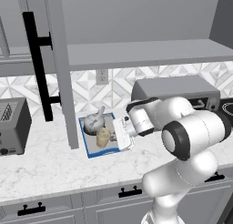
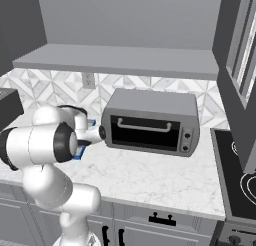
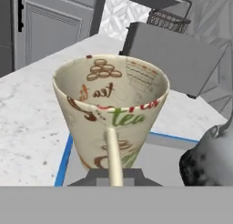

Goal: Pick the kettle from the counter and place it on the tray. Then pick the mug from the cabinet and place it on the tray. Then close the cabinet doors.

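White marble-look counter (image 1: 50, 164) with faint grey veins is running along a grey kitchen wall, above grey drawers with black handles. On it, a flat grey tray (image 1: 92, 147) with a bright blue rim is lying between a dark toaster (image 1: 13, 126) and a grey toaster oven (image 2: 150, 122). A small squat silver-grey kettle (image 1: 94, 121) is sitting on the tray's far part. Just in front of it, over the tray, a cream-beige mug (image 1: 103, 137) is standing upright. In the hand view the mug (image 3: 111, 111) is showing printed brown beans, the word "tea" in brown and green, and red marks, with its thin loop handle facing the camera. The gripper (image 1: 124, 133) is reaching in from the mug's side, jaws drawn close together on that handle; whether the mug's base is touching the tray is unclear. Overhead, a grey cabinet door (image 1: 57, 59) with a long black bar handle is standing open beside the plain grey shelf (image 1: 145, 52).
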